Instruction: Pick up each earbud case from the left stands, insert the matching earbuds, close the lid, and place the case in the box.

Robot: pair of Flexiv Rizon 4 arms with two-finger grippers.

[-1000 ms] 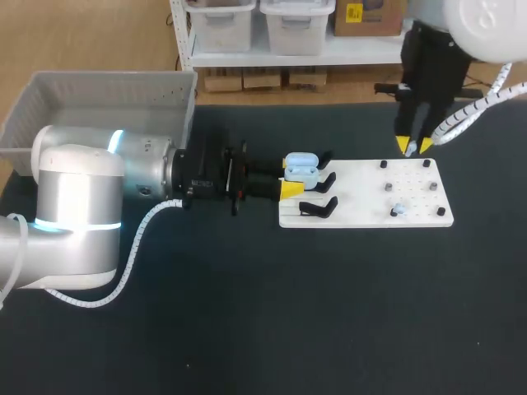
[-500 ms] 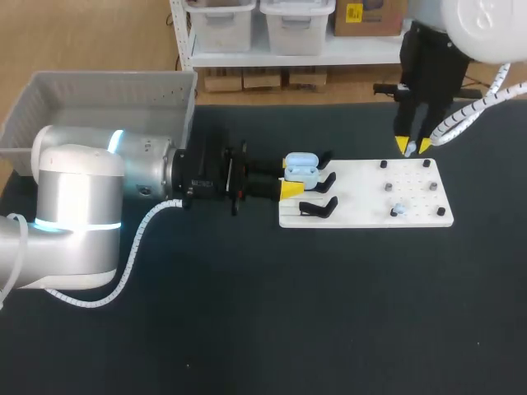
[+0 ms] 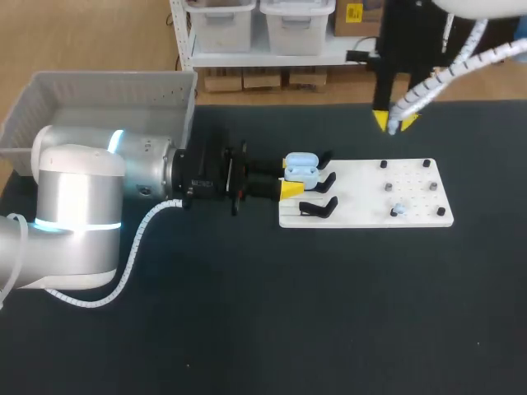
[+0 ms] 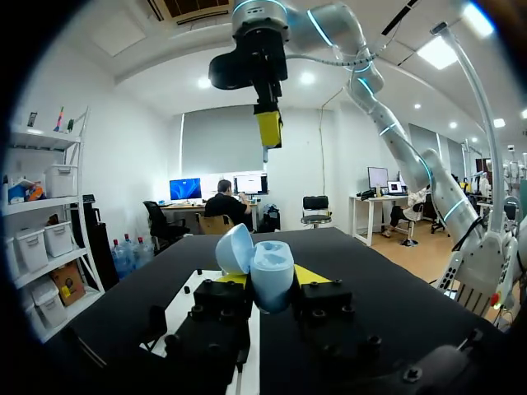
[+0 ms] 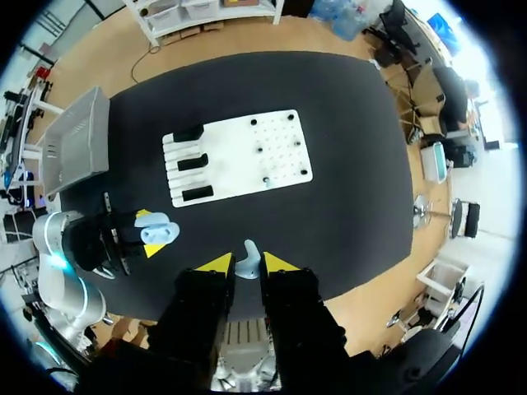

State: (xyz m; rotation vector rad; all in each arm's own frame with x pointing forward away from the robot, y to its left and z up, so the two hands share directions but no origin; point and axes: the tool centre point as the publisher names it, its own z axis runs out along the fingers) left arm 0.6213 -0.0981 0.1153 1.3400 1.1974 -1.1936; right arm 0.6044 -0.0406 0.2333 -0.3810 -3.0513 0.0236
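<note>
Head view: the left gripper [image 3: 288,176] clamps the open blue earbud case [image 3: 302,167] between its 2 fingers. Left wrist view: the case's lid stands raised between the tips. Right wrist view: the right gripper [image 5: 241,263] pinches a pale earbud [image 5: 248,258], high above the white board [image 5: 239,156].

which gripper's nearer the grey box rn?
Left. The left gripper, holding the case, sits between the box and the white board. The right gripper is raised high near the board, farther away.

Head and high right-wrist views above white board [image 3: 362,193]; left wrist table-level.
</note>
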